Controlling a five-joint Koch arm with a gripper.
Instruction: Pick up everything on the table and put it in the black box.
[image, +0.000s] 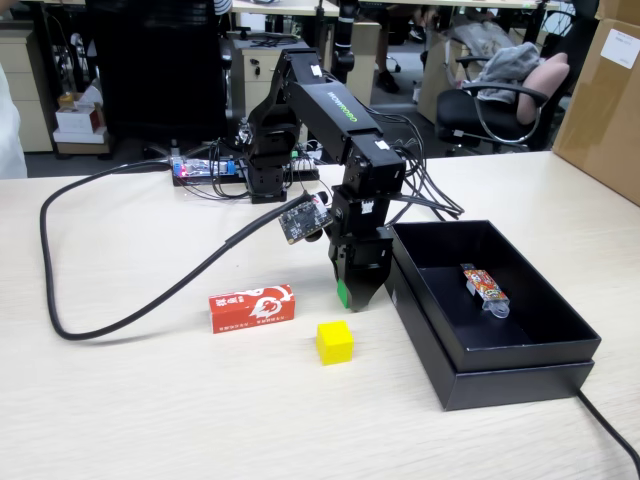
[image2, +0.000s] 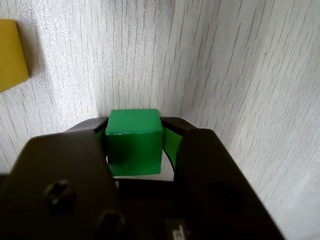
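Note:
My gripper (image: 352, 297) points down at the beige table (image: 150, 400), just left of the black box (image: 520, 370). In the wrist view its jaws are shut on the green cube (image2: 134, 141), which sits squeezed between the two black fingers; the gripper (image2: 134, 127) hangs close over the wood grain. In the fixed view only a sliver of the green cube (image: 342, 293) shows at the jaw. The yellow cube (image: 334, 341) rests on the table in front of the gripper, seen also at the wrist view's left edge as a yellow cube (image2: 11, 54). The red carton (image: 252, 307) lies flat to the left.
A colourful packet (image: 484, 288) lies inside the black box. A thick black cable (image: 120, 310) loops across the table's left side. A brown cardboard box (image: 605, 100) stands at the far right, and a circuit board (image: 205, 168) sits behind the arm's base.

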